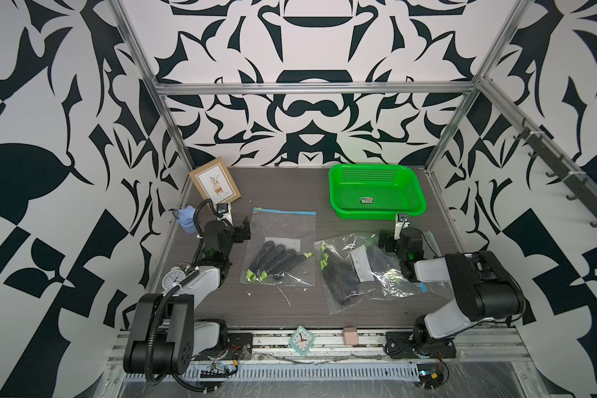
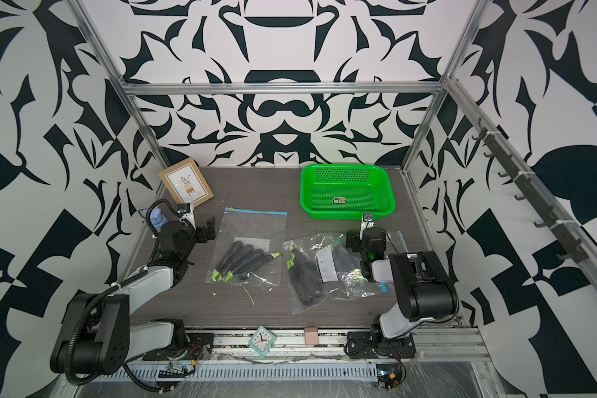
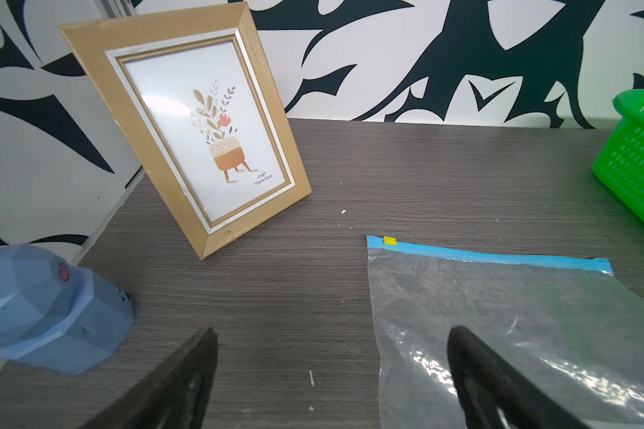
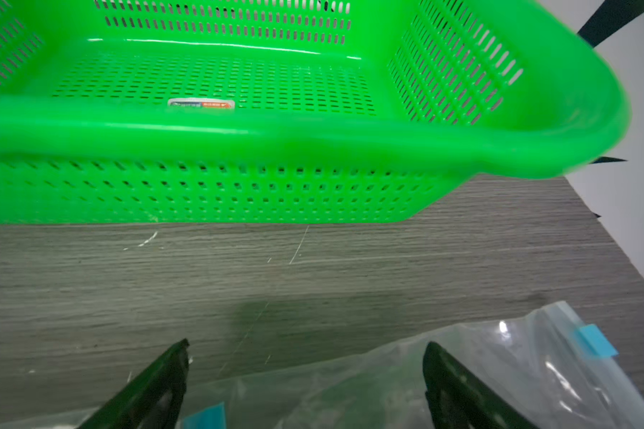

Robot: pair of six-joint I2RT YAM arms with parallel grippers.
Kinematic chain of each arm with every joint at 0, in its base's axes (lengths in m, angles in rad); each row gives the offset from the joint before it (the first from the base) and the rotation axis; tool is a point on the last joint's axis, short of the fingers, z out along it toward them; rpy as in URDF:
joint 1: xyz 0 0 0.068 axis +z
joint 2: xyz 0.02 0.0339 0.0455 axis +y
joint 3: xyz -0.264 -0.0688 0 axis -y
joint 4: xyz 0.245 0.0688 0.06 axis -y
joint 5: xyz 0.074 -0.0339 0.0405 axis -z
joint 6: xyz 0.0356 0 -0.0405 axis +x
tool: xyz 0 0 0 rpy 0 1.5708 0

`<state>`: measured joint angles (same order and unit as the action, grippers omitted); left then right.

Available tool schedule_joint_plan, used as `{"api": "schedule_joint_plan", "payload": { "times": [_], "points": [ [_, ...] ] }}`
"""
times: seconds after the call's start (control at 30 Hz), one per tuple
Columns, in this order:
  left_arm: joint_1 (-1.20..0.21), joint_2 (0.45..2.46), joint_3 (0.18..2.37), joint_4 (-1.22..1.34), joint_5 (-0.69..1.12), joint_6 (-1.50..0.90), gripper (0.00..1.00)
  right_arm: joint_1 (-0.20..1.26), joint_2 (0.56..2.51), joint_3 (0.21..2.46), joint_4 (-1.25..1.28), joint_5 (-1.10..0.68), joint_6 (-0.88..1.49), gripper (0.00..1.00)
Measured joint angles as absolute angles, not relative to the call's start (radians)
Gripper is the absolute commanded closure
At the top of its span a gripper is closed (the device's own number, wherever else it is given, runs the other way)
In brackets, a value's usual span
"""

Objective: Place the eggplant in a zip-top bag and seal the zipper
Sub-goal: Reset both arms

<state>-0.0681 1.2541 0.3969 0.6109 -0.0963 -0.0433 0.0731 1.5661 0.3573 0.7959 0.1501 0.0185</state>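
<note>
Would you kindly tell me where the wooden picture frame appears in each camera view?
Top view: picture frame stands in the table's far left corner.
Top view: same corner.
Left wrist: close up, ahead of the left claw.
Right wrist: not in it.
Shared landmark: green basket, visible in all four.

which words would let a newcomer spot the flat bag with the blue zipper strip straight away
Start at the green basket at the back of the grey table. Left of it and nearer the front, a clear bag lies flat, small dark eggplants bunched inside. Unlike the crumpled bag beside it, it is smooth, with a straight blue zipper strip along its far edge.
</note>
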Motion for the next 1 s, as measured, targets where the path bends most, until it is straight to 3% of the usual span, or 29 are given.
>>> {"api": "schedule_joint_plan", "payload": {
  "times": [0.4,1.0],
  "points": [
    [-0.041,1.552,0.358,0.858,-0.084,-0.018,0.00,0.073,1.566,0.357,0.859,0.104,0.001,0.01],
    [-0.038,1.561,0.362,0.900,-0.078,-0.019,0.00,0.073,1.566,0.357,0.866,0.100,0.000,0.01]
  ]
}}
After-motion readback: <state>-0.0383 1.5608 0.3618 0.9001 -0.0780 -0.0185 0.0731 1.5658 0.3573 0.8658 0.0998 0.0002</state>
